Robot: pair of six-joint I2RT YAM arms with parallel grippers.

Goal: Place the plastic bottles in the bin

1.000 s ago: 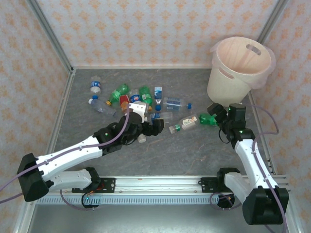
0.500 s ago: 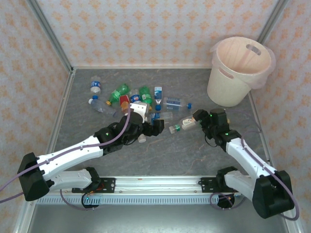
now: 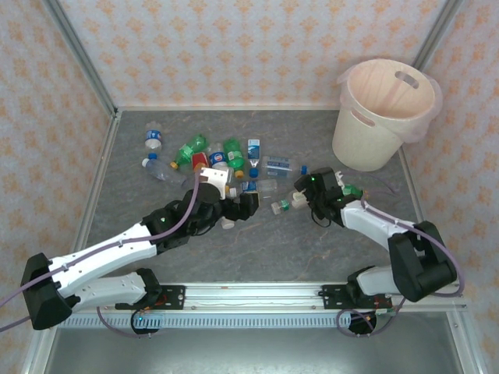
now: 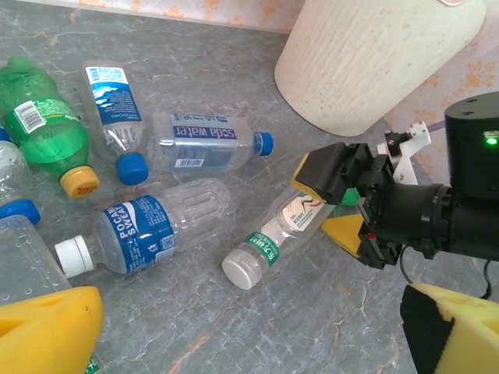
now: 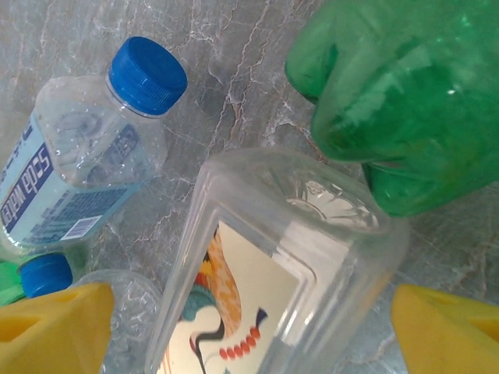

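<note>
Pick step: right gripper (image 4: pixel 335 204) straddles the base of a clear squarish white-capped plastic bottle (image 4: pixel 273 234) lying mid grey table (image 3: pixel 265 249), jaws apart, nothing grasped. Next: clamp, lift, carry to the pale pink-cream round bin (image 3: pixel 362 144) at the far right corner. Crushed green bottle (image 5: pixel 390 101) seems to touch that base and may drag. Left gripper (image 4: pixel 249 331) released over the other plastic bottles (image 4: pixel 136 226).

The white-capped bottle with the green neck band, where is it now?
The bottle lies on the table, right of centre in the top view, its base between the right gripper's open fingers, with a green bottle beside that end.
</note>
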